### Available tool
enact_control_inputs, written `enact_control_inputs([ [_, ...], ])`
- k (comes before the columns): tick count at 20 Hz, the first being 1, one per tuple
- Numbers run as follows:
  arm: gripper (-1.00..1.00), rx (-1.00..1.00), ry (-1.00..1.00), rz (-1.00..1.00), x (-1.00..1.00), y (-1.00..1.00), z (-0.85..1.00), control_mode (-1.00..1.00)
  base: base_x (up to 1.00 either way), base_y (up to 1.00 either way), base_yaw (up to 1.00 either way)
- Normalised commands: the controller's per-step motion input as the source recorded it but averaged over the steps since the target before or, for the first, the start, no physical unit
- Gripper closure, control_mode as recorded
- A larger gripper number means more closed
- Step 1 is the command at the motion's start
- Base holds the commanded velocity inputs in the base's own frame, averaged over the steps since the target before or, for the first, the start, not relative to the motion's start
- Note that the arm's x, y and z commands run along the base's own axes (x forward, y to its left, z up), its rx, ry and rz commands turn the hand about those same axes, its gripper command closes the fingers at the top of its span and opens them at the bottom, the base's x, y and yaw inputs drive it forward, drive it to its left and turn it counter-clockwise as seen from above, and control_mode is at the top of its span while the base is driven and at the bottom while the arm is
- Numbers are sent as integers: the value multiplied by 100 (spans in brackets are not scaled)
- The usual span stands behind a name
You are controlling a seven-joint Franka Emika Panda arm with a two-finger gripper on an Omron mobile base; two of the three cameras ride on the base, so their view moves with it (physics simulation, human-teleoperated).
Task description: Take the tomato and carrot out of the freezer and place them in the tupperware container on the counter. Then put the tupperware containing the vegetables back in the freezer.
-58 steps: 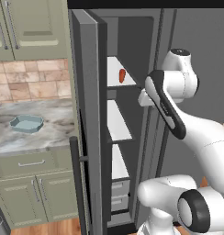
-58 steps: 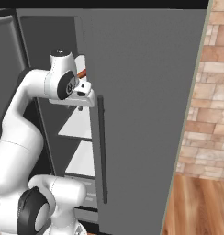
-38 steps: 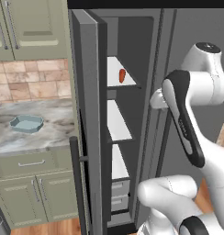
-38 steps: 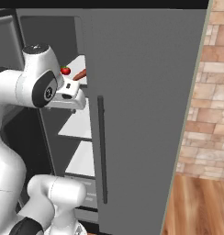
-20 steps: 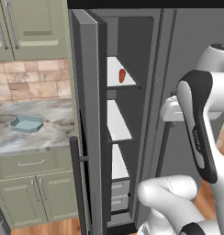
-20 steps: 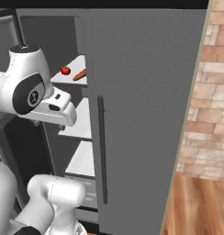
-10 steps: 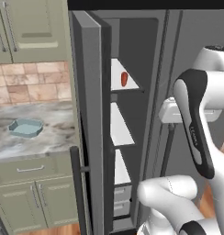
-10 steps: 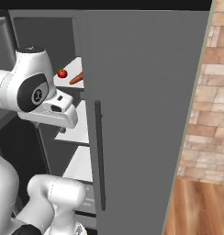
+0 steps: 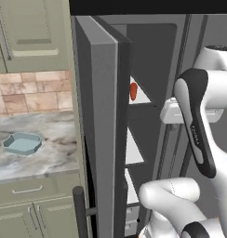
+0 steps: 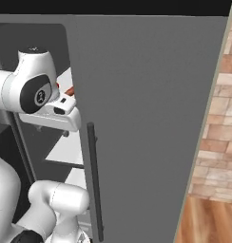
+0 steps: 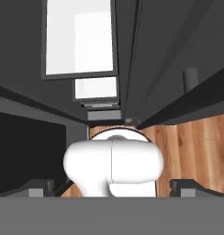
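The freezer (image 9: 103, 130) stands with its left door swung open, showing white shelves. On the upper shelf lies the carrot (image 9: 133, 91), whose orange end (image 10: 69, 90) also shows in the right base view. Beside the arm's joint a sliver of the red tomato (image 10: 57, 86) peeks out. The pale blue tupperware container (image 9: 22, 142) sits empty on the marble counter (image 9: 50, 158), left of the open door. My gripper (image 11: 112, 186) hangs in front of the shelves, below the carrot's level, pointing down. Its fingertips (image 11: 38, 185) stand wide apart, open and holding nothing.
The freezer's shut right door with its long dark bar handle (image 10: 91, 180) is close on my right. The open door's edge and handle (image 9: 80, 209) stand between me and the counter. Wooden floor (image 11: 192, 147) lies below, and lower white shelves (image 11: 79, 36) sit inside.
The whole picture has shifted, so the base has driven. Over the earlier frames the arm drew back from the upper shelf and lowered the hand. The jaws stayed open.
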Motion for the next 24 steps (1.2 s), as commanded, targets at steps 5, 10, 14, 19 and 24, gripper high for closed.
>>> enact_control_inputs([
  [5, -100, 0, 0, 0, 0, 0, 0, 100, 26, 22, 0],
  [10, -100, 0, 0, 0, 0, 0, 0, 100, 13, 66, 0],
  [14, -100, 0, 0, 0, 0, 0, 0, 100, 29, 46, 0],
  [19, -100, 0, 0, 0, 21, 31, 0, -100, 6, 9, 0],
  [24, -100, 0, -9, 0, 3, 46, 4, -100, 0, 0, 0],
])
